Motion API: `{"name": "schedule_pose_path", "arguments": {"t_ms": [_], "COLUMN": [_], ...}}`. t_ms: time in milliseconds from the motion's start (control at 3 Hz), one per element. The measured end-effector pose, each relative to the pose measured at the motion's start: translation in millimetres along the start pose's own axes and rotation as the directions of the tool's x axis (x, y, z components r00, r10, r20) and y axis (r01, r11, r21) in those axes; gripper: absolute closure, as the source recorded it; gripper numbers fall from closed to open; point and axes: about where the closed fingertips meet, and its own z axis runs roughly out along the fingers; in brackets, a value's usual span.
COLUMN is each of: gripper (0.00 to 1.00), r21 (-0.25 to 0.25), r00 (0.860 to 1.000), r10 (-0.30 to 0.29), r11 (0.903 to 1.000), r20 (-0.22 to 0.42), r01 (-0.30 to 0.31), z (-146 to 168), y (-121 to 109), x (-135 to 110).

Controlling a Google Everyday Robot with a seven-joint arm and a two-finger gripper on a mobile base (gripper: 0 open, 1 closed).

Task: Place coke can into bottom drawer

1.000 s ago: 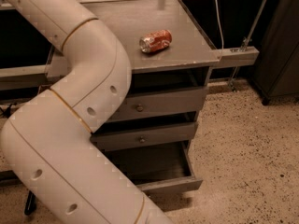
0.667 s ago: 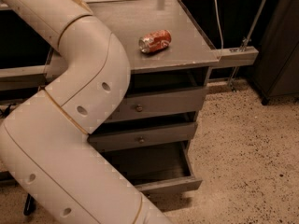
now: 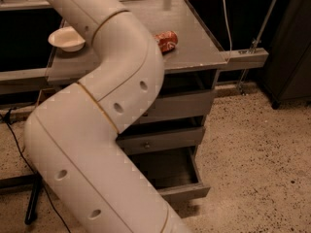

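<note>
Fingers and the gripper that carries them lie beyond the top edge of the view, where the arm [image 3: 121, 81] runs out at the upper left; whether they are wide or narrow cannot be told. The arm's thick white links sweep from that corner down across the left half of the scene, covering the left part of the cabinet.

The coke can [image 3: 166, 40] lies on its side on the grey counter [image 3: 199, 42], its left end tucked behind the arm. It sits back from the front edge and well apart from the right edge, with bare counter on that side. A white bowl [image 3: 67, 39] rests near the counter's left edge, just beside the arm.

Below, the bottom drawer [image 3: 187, 192] stands pulled out past the two shallower drawers [image 3: 165, 139] above it, its dark inside open from above on the right; the arm hides its left part. Speckled floor [image 3: 252, 154] lies open to the right of the drawers, up to a dark cabinet [image 3: 291, 42].
</note>
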Motion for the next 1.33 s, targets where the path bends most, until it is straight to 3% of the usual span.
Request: {"name": "schedule_pose_path", "arguments": {"t_ms": [333,667,1000,1333], "gripper": [0.0,0.0,0.0,0.0], "r21": [0.021,-0.005,-0.023,-0.024], "r00": [0.925,0.791,0.753,0.753], "r10": [0.149,0.234,0.24,0.239], "r11": [0.9858,0.9598,0.958,0.9583], "r20": [0.349,0.566,0.613,0.613], "r01": [-0.167,-0.281,-0.286,-0.285], "z": [22.4,33.3,34.9,35.1], "y": [17.2,28.0,31.2,31.3], "x": [10.3,9.9,-0.4,-0.7]}}
